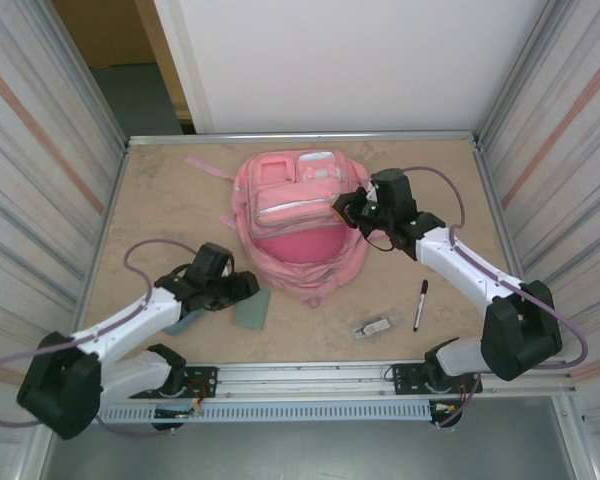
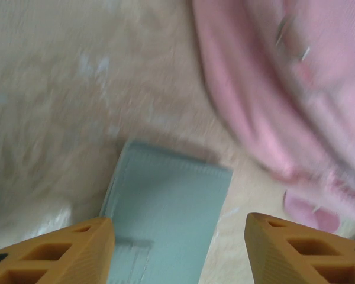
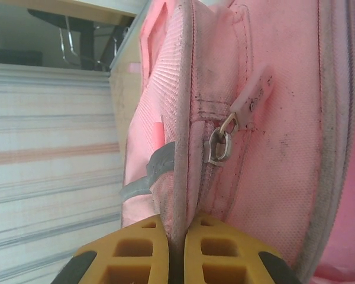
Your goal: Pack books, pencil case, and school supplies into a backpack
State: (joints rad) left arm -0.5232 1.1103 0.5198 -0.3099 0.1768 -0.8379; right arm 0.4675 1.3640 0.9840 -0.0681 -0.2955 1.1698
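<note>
pale beige marble-look surface (image 1: 160, 200), ribbed grey panel walls with faint orange stripes (image 1: 40, 150) either side, plain white board (image 1: 340, 60) at the back

The backpack (image 1: 300, 220) lies mid-tabletop (image 1: 160, 200), toward the far edge. Just before its near-left corner lies the flat book (image 1: 252, 308), with the left gripper (image 1: 248, 287) above its far end, jaws apart. Left of that book, the pencil case (image 1: 185, 322) lies partly under the left arm. Before the backpack, to the right, lies the pen (image 1: 420, 305), with the small oblong item (image 1: 375, 326) just left of it. The right gripper (image 1: 342, 208) is at the backpack's right side, pinched on a seam.
</note>
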